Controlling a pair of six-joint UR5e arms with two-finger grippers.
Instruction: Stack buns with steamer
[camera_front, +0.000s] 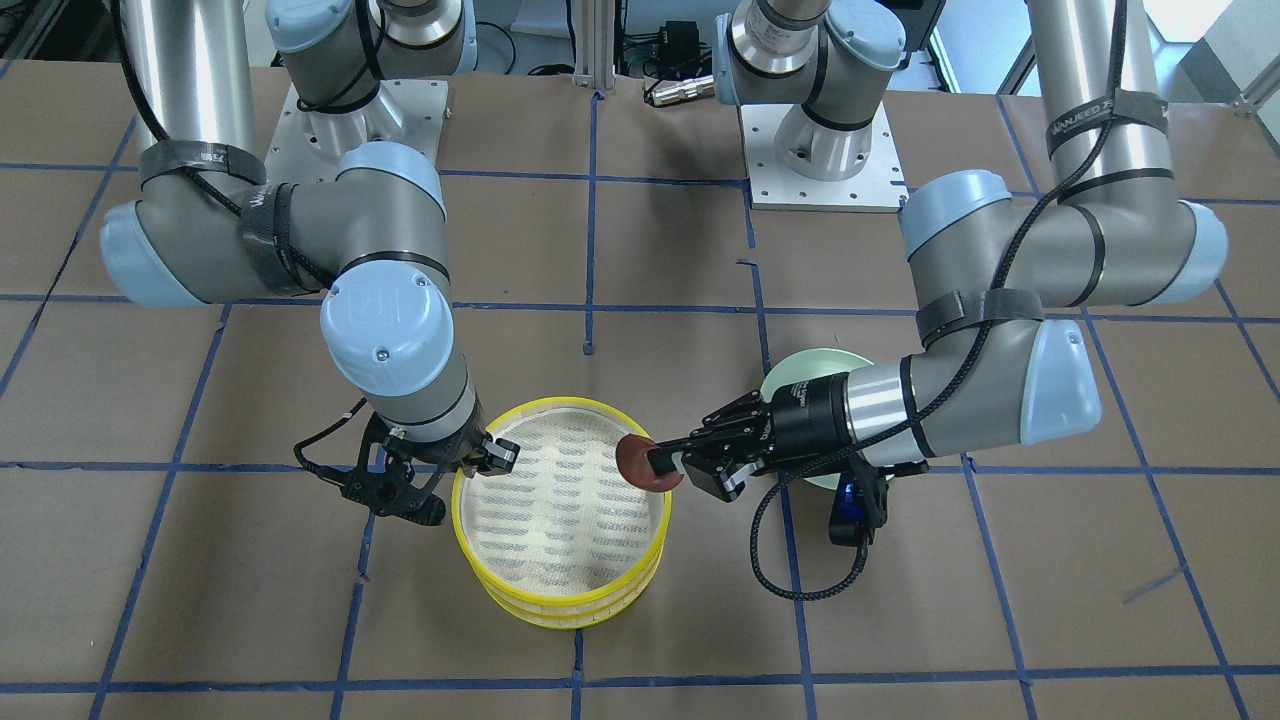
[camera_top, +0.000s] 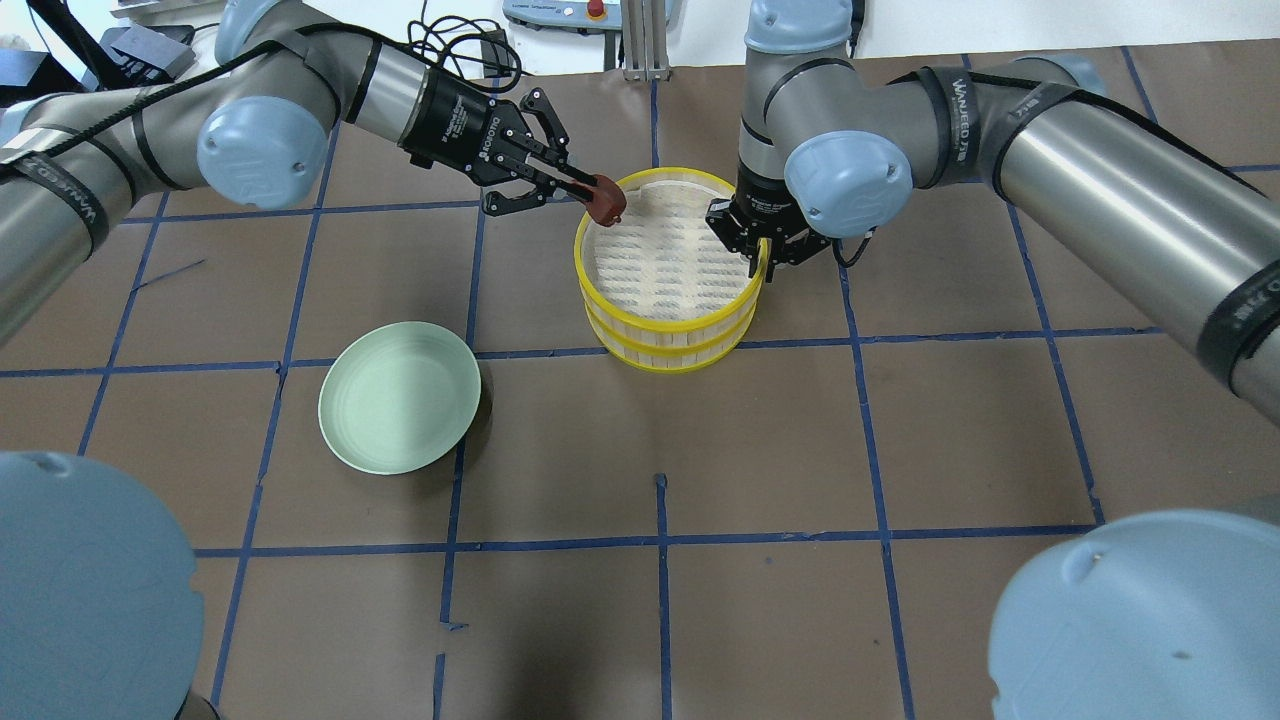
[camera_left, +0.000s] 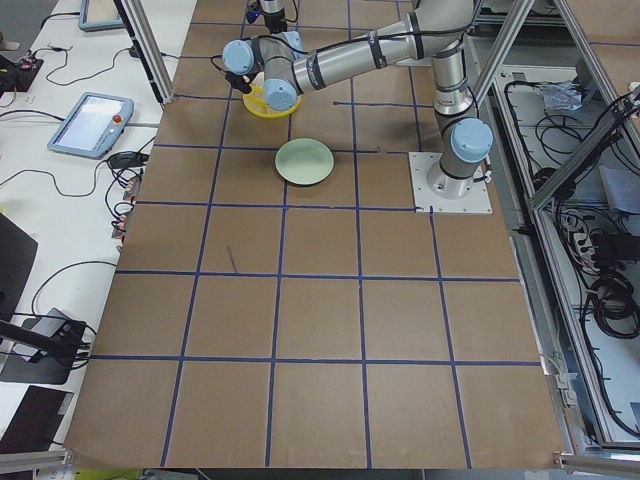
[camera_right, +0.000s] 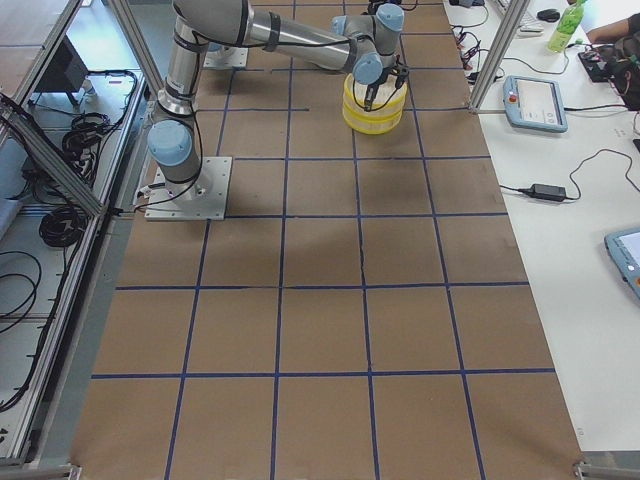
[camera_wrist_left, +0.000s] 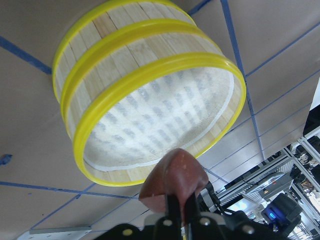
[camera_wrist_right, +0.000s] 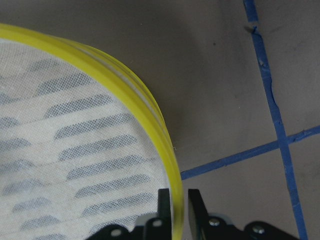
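The steamer (camera_top: 662, 322) is two stacked bamboo tiers with yellow rims; its top tier holds only a white mesh liner. My left gripper (camera_top: 598, 197) is shut on the reddish-brown bun (camera_top: 607, 201) and holds it over the steamer's rim, on the side nearest the plate. The left wrist view shows the bun (camera_wrist_left: 175, 175) between the fingertips, with the steamer (camera_wrist_left: 150, 75) beyond it. My right gripper (camera_top: 752, 256) is shut on the steamer's opposite rim (camera_wrist_right: 150, 115), one finger on each side of it. The white bun is not in view.
The pale green plate (camera_top: 400, 410) lies bare on the brown paper table, left of the steamer and nearer the robot. In the front view my left forearm covers part of the plate (camera_front: 800, 372). Blue tape lines cross the table.
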